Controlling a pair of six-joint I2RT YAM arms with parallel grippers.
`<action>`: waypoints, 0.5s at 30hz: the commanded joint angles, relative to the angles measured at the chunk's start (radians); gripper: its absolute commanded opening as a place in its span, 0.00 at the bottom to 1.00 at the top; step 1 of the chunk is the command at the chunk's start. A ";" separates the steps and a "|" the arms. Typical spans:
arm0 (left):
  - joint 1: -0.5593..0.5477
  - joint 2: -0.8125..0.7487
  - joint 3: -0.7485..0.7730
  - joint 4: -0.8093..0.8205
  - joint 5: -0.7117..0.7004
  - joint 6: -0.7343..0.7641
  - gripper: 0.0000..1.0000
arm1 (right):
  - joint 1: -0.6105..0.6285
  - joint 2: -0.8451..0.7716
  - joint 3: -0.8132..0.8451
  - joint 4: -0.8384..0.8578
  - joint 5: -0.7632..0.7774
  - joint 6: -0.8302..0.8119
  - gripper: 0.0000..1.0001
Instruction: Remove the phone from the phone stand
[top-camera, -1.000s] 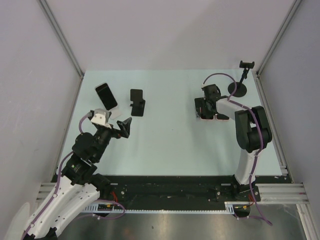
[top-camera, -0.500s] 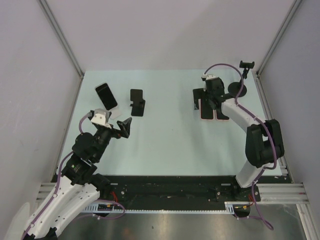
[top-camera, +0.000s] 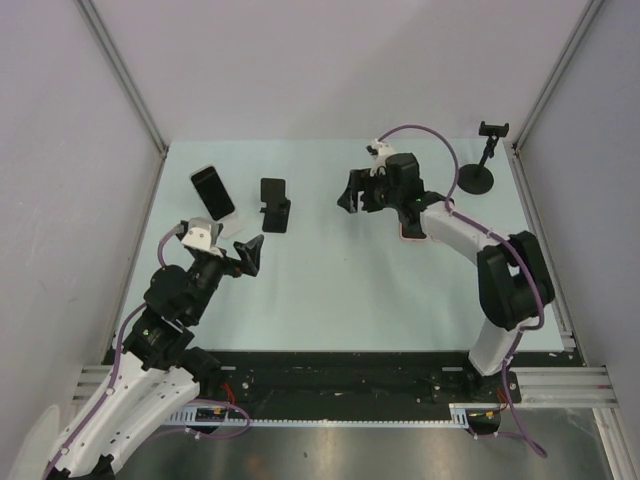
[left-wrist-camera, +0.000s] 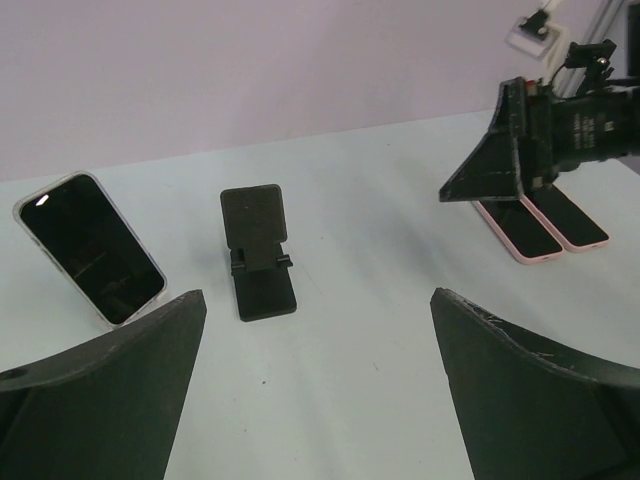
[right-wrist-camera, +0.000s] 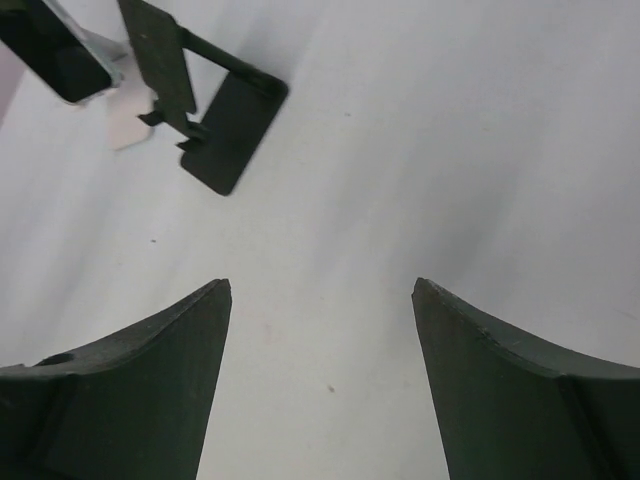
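A robotics lab cell: grey panel walls (top-camera: 330, 60), aluminium framing (top-camera: 122, 80), and robot arms (top-camera: 505, 285) bolted to a pale table (top-camera: 340, 285).

A pale table (top-camera: 330, 280) carries an empty black folding stand (top-camera: 276, 206) toward its far left. Toward the table's far right, one pink-cased phone (left-wrist-camera: 517, 231) lies flat, screen up, with a second pink-cased phone (left-wrist-camera: 572, 216) just beside it. A round-based clamp holder (top-camera: 475, 177) stands upright in the table's far-right corner.

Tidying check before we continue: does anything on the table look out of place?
Nothing spilled or broken. The black stand is empty, two pink-cased phones lie flat side by side, and a third phone leans tilted far left.
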 joint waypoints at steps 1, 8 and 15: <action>0.005 -0.006 0.000 0.027 0.021 0.026 1.00 | 0.040 0.131 0.034 0.271 -0.143 0.137 0.77; 0.005 0.000 0.001 0.029 0.027 0.025 1.00 | 0.121 0.348 0.159 0.426 -0.206 0.258 0.72; 0.006 0.002 0.001 0.029 0.033 0.023 1.00 | 0.177 0.512 0.316 0.487 -0.206 0.318 0.72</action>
